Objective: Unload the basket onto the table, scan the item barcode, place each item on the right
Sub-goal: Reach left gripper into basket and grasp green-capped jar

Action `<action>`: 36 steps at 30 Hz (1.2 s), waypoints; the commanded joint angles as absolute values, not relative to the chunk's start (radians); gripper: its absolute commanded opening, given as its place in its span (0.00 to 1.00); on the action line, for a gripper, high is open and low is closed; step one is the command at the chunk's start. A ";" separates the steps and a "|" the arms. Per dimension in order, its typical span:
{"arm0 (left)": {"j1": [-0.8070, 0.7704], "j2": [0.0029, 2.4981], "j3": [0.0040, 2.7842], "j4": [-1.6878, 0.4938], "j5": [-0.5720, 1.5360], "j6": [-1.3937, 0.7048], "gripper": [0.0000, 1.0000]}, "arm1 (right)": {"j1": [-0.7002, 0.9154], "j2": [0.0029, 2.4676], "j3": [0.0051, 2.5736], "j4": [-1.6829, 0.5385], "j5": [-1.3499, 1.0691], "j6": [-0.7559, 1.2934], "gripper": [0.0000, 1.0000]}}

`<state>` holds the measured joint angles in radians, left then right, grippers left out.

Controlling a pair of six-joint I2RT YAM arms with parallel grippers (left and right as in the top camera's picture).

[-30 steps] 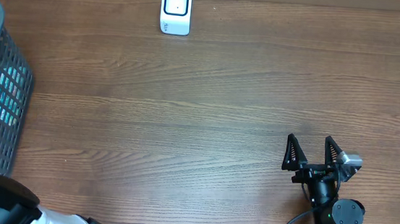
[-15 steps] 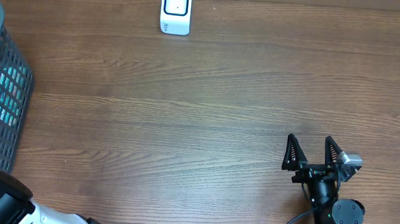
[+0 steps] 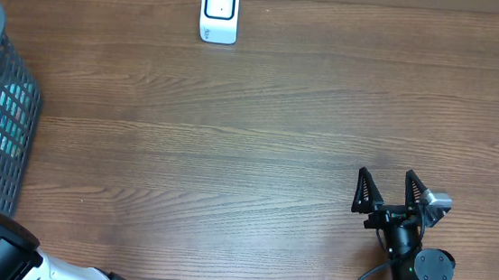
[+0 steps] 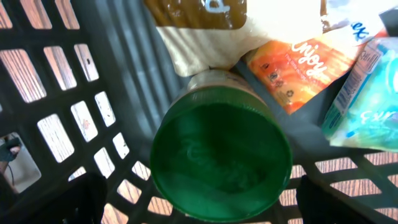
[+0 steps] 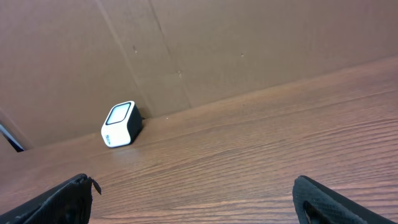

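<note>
Only the left wrist view sees inside the basket (image 4: pixel 127 56) at 9 o'clock: green-lidded jar (image 4: pixel 221 158) among packets (image 4: pixel 298 68), left jaws released above. Overhead: scanner (image 3: pixel 219 11) at 12, right jaws released at 5.

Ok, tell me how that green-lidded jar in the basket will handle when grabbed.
The round green-lidded jar looks rigid, unlikely to deform. Being round, it may roll if tipped over. Crowded by the dark plastic basket wall and orange packet, it may snag coming out.
</note>
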<state>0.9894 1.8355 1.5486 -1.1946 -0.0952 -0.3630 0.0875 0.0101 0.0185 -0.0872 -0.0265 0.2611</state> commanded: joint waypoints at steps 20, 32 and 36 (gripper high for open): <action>0.995 1.847 1.438 -1.057 -0.096 -0.344 1.00 | 0.093 0.004 0.008 -0.081 -0.028 0.262 1.00; 0.995 1.858 1.434 -1.027 -0.070 -0.344 0.58 | 0.093 0.004 0.008 -0.081 -0.028 0.262 1.00; 0.995 1.858 1.435 -1.035 -0.052 -0.344 0.55 | 0.093 0.004 0.008 -0.081 -0.028 0.262 1.00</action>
<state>0.9894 1.8359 1.4422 -1.0283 -0.0826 -0.3519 0.0875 0.0101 0.0185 -0.0868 -0.0265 0.2619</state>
